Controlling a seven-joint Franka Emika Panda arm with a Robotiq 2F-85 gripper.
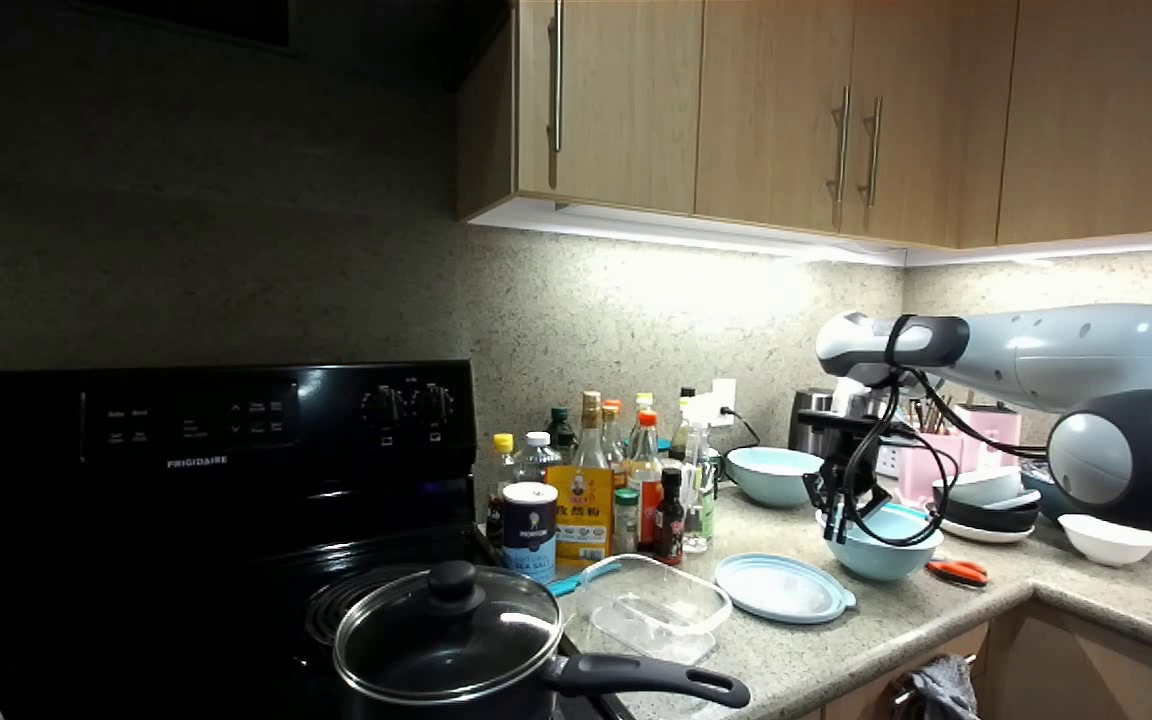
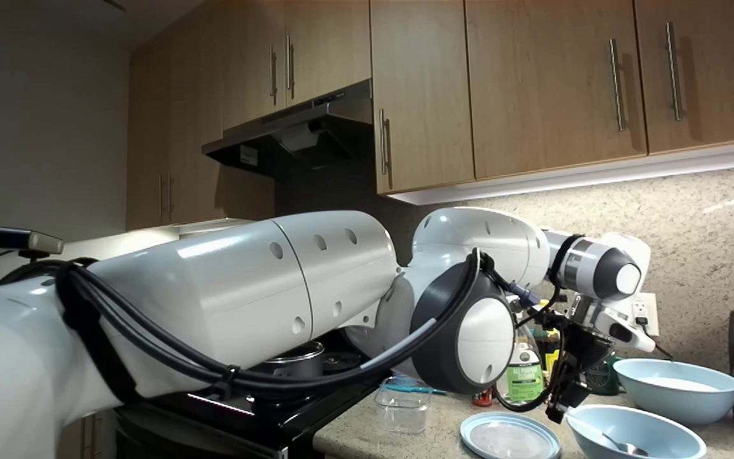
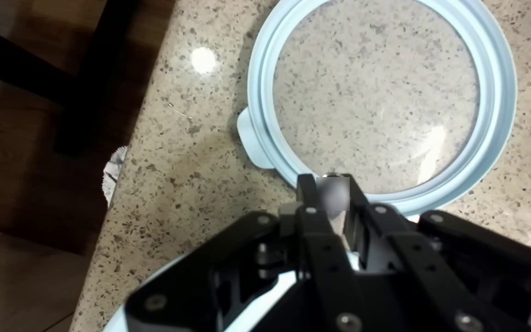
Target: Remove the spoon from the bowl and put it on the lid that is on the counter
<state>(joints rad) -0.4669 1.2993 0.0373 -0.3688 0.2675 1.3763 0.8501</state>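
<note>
Pincer looks clamped on the spoon slanting out of the bowl, so you'll wanna ease it up till it's totally clear before swinging over to the lid.

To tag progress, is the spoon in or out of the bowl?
In: an exterior view shows the spoon's head inside the bowl, handle leaning out.

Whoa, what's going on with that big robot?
A robot arm has its gripper closed on the handle of a spoon. The spoon's head is down in a blue bowl, so it isn't out yet. The blue lid where it's meant to go lies on the counter beside the bowl.
</note>
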